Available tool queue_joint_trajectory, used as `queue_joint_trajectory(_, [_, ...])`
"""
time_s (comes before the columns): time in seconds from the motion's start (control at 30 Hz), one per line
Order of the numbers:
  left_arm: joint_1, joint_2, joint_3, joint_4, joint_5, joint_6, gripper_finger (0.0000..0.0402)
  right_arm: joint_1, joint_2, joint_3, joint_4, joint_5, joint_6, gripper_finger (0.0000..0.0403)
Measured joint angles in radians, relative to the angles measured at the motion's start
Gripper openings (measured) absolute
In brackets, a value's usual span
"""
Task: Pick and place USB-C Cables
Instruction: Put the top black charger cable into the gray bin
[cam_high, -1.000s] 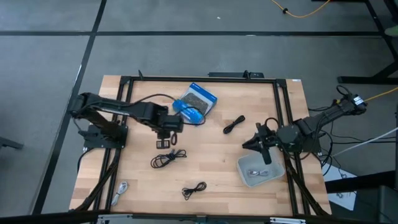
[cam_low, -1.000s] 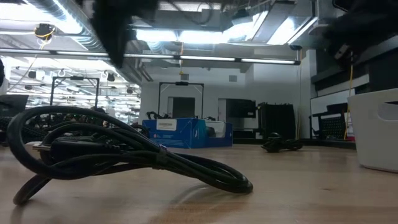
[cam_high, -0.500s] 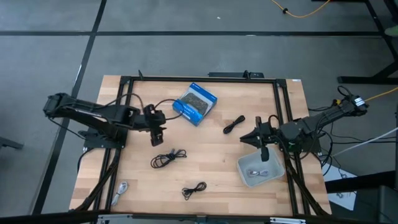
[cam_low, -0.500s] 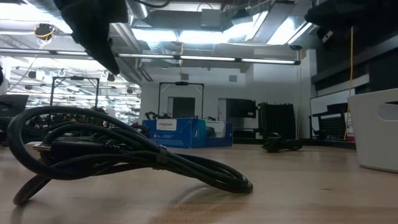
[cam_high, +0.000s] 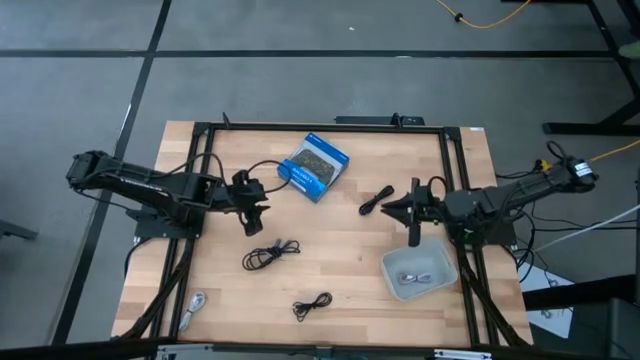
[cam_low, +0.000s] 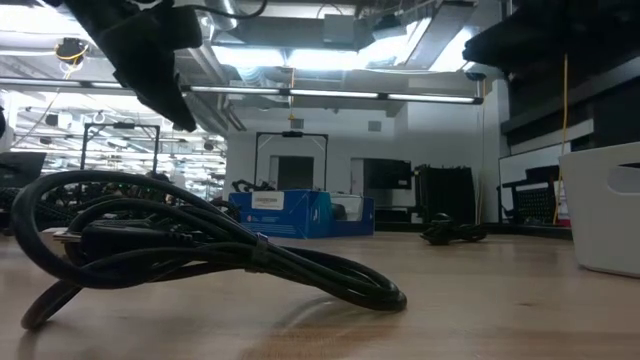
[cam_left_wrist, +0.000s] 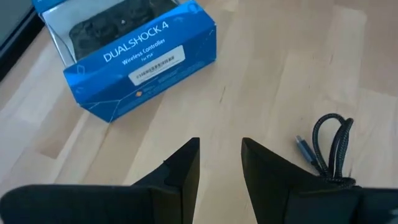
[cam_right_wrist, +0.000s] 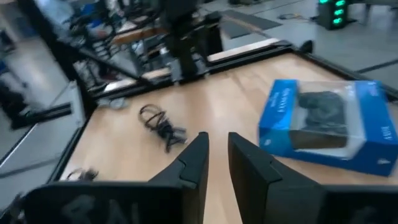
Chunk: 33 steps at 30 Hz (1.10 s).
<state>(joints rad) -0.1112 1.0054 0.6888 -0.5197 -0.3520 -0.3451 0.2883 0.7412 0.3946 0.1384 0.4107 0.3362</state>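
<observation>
Both my arms are up off the table, nothing in either gripper.

My left gripper (cam_high: 250, 205) reaches in from the left edge, fingers (cam_left_wrist: 181, 169) a narrow gap apart. My right gripper (cam_high: 408, 211) stretches in from the right, fingers (cam_right_wrist: 198, 160) nearly together too.

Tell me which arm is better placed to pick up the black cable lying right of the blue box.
The right arm, probably. Its end effector hangs empty just beside that black USB-C cable, while the left end effector is across the table, beyond the DualShock 4 box.
</observation>
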Motion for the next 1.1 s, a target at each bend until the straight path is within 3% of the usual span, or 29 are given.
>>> queue_joint_trajectory(0.2, [-0.008, 0.000, 0.000, 0.030, -0.004, 0.169, 0.0111, -0.070, 0.004, 0.000, 0.013, -0.030, -0.007, 0.0065])
queue_joint_trajectory(0.5, [-0.008, 0.000, 0.000, 0.055, 0.004, 0.217, 0.0111, -0.168, 0.042, 0.000, 0.057, -0.177, 0.008, 0.0065])
queue_joint_trajectory(0.63, [-0.008, 0.000, 0.000, 0.086, 0.004, 0.217, 0.0111, -0.209, 0.094, 0.000, 0.108, -0.178, 0.036, 0.0065])
queue_joint_trajectory(0.77, [-0.008, 0.000, 0.000, 0.101, 0.004, 0.216, 0.0111, -0.230, 0.136, 0.000, 0.113, -0.168, -0.067, 0.0065])
queue_joint_trajectory(1.1, [-0.008, 0.000, 0.000, 0.105, -0.050, 0.195, 0.0111, -0.239, 0.182, 0.000, 0.245, -0.142, -0.136, 0.0065])
